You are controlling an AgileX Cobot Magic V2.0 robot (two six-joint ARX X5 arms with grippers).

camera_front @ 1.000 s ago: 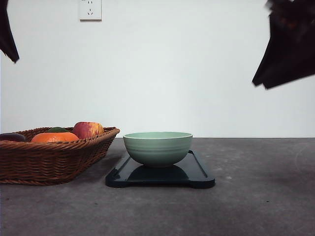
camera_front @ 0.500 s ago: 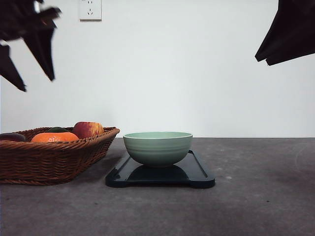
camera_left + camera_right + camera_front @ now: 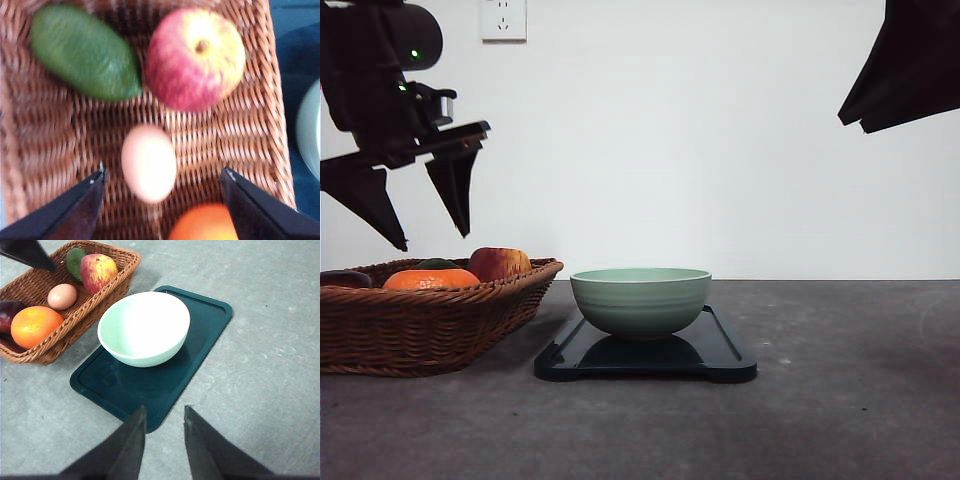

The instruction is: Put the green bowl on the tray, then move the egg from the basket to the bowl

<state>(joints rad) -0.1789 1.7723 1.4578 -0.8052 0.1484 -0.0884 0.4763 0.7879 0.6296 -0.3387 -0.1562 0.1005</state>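
Mint-green bowl already sits on the tray, and I've just swung my left gripper down over the basket, jaws spread wide and empty astride the egg, ready to descend.

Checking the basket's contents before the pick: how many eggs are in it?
1. The egg lies on the basket floor among the apple, orange and green fruit; others could be hidden.
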